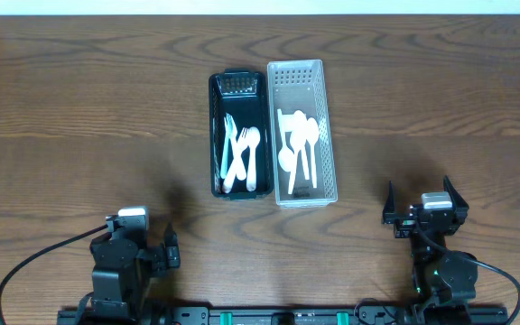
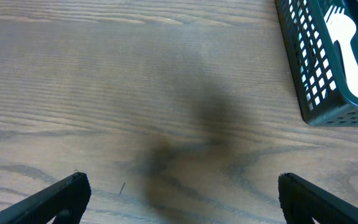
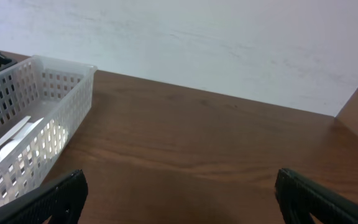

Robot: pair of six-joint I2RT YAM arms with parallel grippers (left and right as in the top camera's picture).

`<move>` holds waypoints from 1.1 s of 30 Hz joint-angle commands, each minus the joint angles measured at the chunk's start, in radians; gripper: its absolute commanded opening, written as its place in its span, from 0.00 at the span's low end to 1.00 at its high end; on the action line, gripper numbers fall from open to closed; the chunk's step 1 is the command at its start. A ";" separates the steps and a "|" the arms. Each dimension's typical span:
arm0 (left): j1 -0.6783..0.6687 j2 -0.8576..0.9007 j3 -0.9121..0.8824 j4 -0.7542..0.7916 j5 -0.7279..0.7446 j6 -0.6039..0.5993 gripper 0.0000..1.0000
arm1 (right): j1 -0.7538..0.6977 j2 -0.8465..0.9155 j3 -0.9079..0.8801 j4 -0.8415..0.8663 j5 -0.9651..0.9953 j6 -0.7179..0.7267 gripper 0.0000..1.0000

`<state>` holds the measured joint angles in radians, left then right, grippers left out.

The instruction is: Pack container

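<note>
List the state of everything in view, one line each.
Black plastic slotted basket: upright, holding white plastic cutlery.
White plastic slotted basket: upright, holding white plastic spoons.
Left pincer: open, empty.
Right pincer: open, empty.

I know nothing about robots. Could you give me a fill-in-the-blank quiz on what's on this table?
1. The black slotted plastic basket stands to the ____ of the white slotted plastic basket.
2. The plastic cutlery in both baskets is coloured ____.
3. The left gripper and the right gripper each hold ____.
Missing words: left; white; nothing.
</note>
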<state>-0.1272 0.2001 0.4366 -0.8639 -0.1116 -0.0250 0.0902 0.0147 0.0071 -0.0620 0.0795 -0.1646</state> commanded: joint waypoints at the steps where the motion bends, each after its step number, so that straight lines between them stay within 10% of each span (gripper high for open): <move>1: -0.005 -0.007 0.003 0.000 -0.004 0.006 0.98 | 0.014 -0.009 -0.002 -0.002 0.015 0.018 0.99; 10: -0.003 -0.195 -0.047 0.026 0.003 0.029 0.98 | 0.014 -0.009 -0.002 -0.002 0.015 0.018 0.99; 21: -0.003 -0.198 -0.391 0.842 -0.004 0.035 0.98 | 0.014 -0.009 -0.002 -0.002 0.015 0.018 0.99; 33: -0.003 -0.196 -0.431 0.797 0.040 0.002 0.98 | 0.014 -0.009 -0.002 -0.002 0.015 0.018 0.99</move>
<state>-0.1272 0.0128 0.0315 -0.0391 -0.0803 -0.0078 0.0902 0.0124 0.0071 -0.0612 0.0834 -0.1619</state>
